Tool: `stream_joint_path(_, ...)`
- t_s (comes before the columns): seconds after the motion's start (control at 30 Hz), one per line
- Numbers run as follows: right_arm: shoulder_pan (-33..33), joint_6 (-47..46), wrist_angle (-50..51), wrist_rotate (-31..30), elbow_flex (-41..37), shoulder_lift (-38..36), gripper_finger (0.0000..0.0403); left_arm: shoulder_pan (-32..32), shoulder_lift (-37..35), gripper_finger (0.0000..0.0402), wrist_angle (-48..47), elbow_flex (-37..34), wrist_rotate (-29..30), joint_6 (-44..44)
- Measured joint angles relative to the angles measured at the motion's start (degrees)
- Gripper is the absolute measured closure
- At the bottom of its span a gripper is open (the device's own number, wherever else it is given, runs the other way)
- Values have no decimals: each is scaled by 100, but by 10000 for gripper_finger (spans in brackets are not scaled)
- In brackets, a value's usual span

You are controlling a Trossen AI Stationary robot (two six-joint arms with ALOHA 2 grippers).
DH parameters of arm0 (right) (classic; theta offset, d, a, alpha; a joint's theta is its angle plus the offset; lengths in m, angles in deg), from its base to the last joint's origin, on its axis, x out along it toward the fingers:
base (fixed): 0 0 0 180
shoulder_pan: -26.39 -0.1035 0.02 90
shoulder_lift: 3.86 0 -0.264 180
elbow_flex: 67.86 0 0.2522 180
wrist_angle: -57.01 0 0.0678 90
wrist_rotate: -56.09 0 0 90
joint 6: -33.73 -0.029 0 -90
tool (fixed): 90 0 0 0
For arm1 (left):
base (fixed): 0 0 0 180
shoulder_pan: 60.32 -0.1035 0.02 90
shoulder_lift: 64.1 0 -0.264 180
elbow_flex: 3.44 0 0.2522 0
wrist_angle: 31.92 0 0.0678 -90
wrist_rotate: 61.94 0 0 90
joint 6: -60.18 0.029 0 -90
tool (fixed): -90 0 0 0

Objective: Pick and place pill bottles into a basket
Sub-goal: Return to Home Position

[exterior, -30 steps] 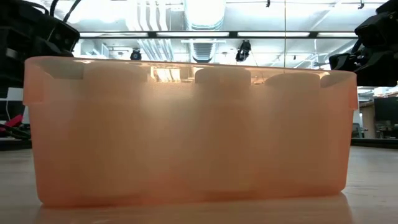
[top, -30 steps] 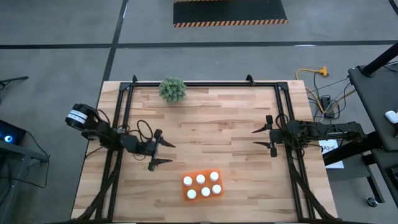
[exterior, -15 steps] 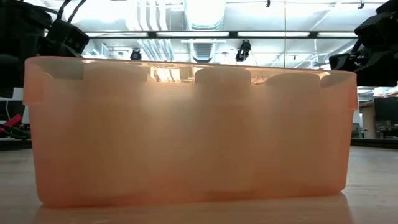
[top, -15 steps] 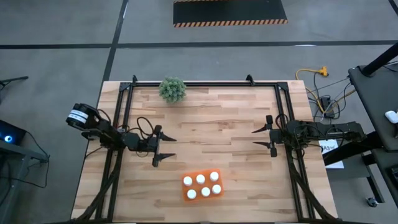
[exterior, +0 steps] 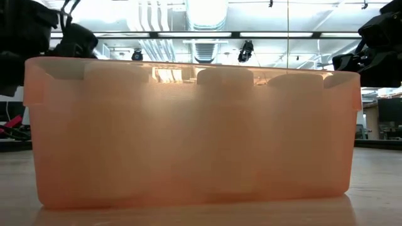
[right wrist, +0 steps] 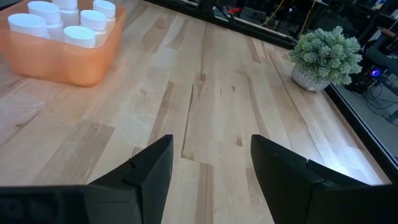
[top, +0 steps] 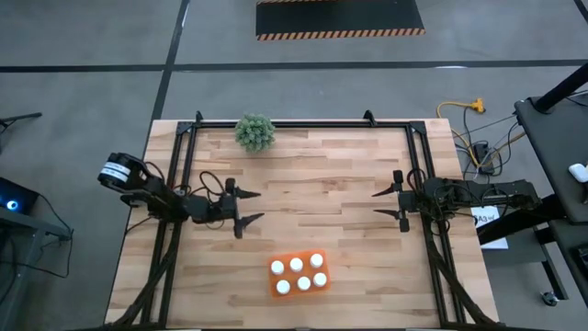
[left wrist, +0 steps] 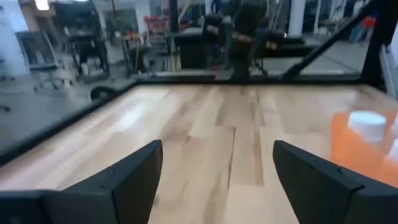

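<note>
The orange basket (top: 299, 275) stands near the table's front edge, middle. Several white pill bottles (top: 297, 265) stand upright inside it; they also show in the right wrist view (right wrist: 45, 12). The basket fills the low view (exterior: 188, 132). My left gripper (top: 245, 207) is open and empty over the table's left half, up and left of the basket. My right gripper (top: 390, 204) is open and empty over the right half. In the left wrist view the basket (left wrist: 357, 149) shows beyond the fingers.
A small green bushy plant (top: 254, 131) stands at the far edge, left of middle; it also shows in the right wrist view (right wrist: 323, 56). A black metal frame (top: 303, 124) runs around the table. Bare wood lies between the two grippers.
My left gripper has moved toward the table's far edge and a little right, away from the basket, turning so its fingers point toward the right edge. It stays open. The basket and bottles have not moved.
</note>
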Motion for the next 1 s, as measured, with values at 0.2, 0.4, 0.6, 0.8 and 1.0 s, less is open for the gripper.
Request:
stream_joint_path(0.2,0,0,0,0,1,0,197,4,145,114,-444,-8,-35,-748)
stream_joint_path(0.4,0,0,0,0,-1,0,197,4,237,114,-467,13,-47,-794)
stream_joint_path(0.6,1,1,0,1,0,0,197,2,237,114,-447,40,-20,-899)
stream_joint_path(0.8,2,0,-1,-1,0,0,197,2,235,114,-433,74,-15,-869)
stream_joint_path(1.0,0,0,-2,0,-1,0,197,0,235,114,-435,76,30,-775)
